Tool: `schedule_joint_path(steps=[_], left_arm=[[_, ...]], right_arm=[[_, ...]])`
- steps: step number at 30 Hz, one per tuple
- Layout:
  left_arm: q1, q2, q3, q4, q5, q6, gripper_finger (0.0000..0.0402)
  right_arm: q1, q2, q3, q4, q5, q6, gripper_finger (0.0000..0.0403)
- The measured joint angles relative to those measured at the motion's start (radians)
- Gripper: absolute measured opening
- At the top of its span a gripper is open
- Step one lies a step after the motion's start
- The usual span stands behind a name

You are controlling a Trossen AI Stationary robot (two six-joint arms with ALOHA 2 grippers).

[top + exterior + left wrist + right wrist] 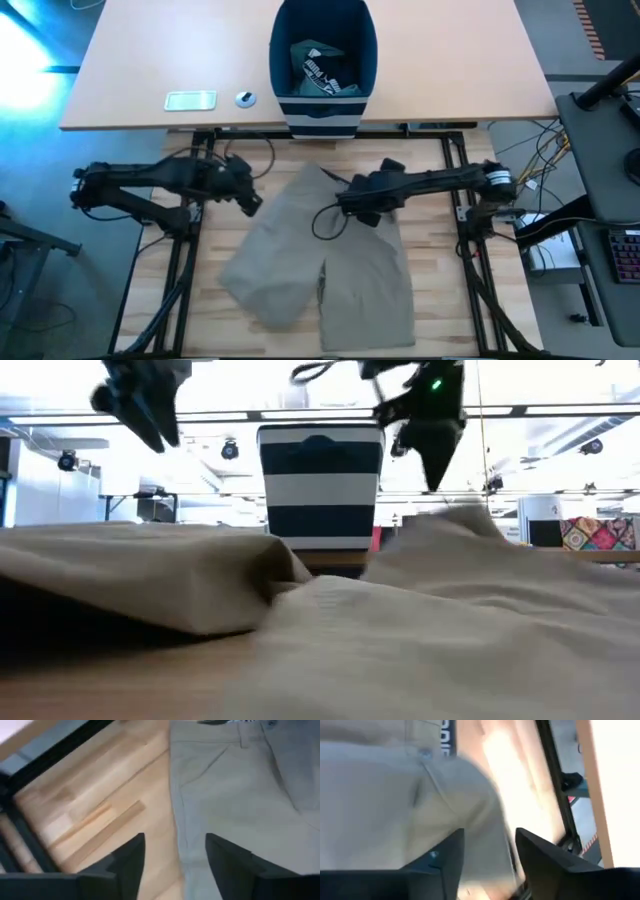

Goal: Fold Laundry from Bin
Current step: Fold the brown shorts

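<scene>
**Beige shorts spread flat, both grippers parted and empty**

While the beige shorts (330, 262) lie spread on the wooden table (440, 300), both grippers hang above them with nothing held. The bin (324, 62) stands at the table's far edge, its striped base toward the shorts, with dark laundry (320, 68) bearing white lettering inside; how much lies beneath cannot be made out. The left gripper (252, 203) sits over bare wood just beside the shorts' left edge, fingers (131, 865) apart. The right gripper (348, 205) hangs over the waistband area, fingers (540, 860) likewise apart. In the low view the near cloth folds hide much of the table surface but not the bin's foot. Bare wood is open left and right of the shorts. A small white device (190, 100) and a round item (245, 98) lie left of the bin.
</scene>
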State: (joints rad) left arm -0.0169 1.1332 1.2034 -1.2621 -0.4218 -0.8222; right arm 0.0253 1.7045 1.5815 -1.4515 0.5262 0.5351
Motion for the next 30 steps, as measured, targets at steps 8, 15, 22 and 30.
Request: schedule_joint_path(steps=[8, 15, 22, 30], left_arm=[[-0.287, -0.021, -0.051, 0.175, 0.066, -0.140, 0.0216], [-0.435, 0.095, -0.377, 0.592, 0.113, -0.347, 0.0199], [-0.383, 0.221, -0.546, 0.771, 0.170, -0.396, 0.0192], [-0.136, 0.114, -0.410, 0.355, 0.165, -0.066, 0.0192]], right_arm=[[0.113, -0.162, -0.128, 0.039, -0.106, 0.198, 0.0236], [0.296, -0.206, -0.380, 0.549, -0.329, 0.288, 0.0248], [0.365, -0.066, -0.534, 0.824, -0.406, 0.408, 0.0249], [0.242, 0.019, -0.527, 0.423, -0.369, 0.379, 0.0247]])
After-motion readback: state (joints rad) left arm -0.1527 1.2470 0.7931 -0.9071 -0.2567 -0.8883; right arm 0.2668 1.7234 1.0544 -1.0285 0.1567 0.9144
